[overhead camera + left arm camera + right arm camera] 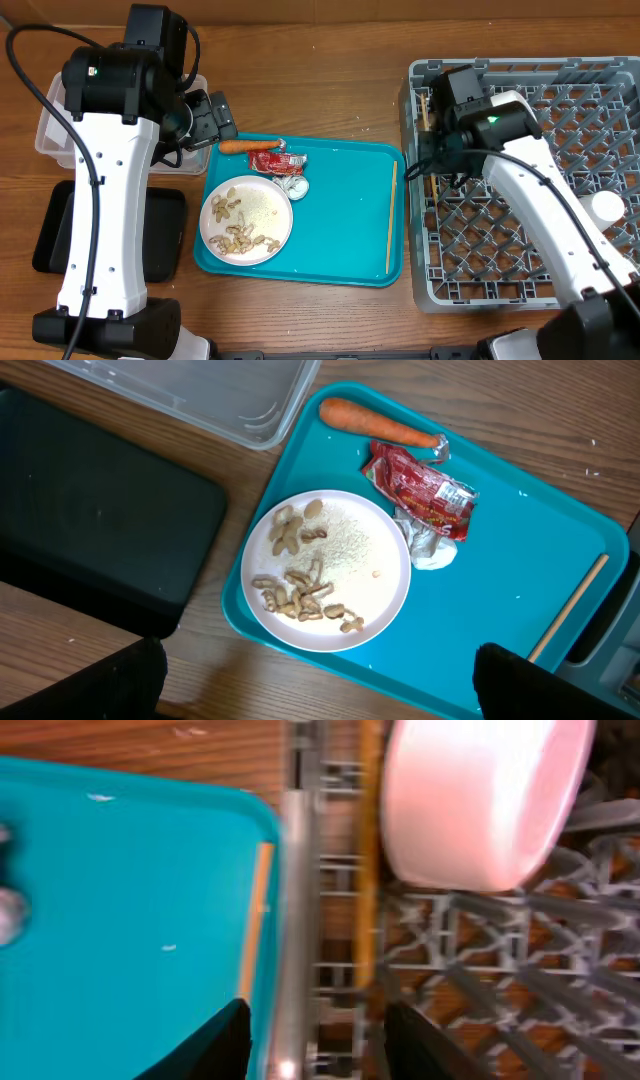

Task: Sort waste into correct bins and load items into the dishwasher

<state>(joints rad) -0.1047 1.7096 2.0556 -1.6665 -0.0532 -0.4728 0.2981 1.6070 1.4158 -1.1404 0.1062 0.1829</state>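
Note:
A white plate [262, 210] with peanut scraps [238, 238] lies on the teal tray [340, 200]. The carrot [243, 145], red wrapper [276, 160] and foil ball [296, 185] lie at the tray's far edge; they also show in the left wrist view, carrot [375, 425], wrapper [425, 492]. One chopstick [391, 215] lies at the tray's right side. My left gripper [215, 118] is open and empty above the tray's left corner [320, 680]. My right gripper [418, 165] is open astride the grey rack's left wall [320, 1045]. A pink bowl [480, 790] and a second chopstick [370, 850] are in the rack [520, 270].
The clear tub [50, 135] stands at the far left, with the black tray [60, 235] in front of it, partly under my left arm. A small white cup [605, 207] sits in the rack's right part. My right arm crosses over the rack.

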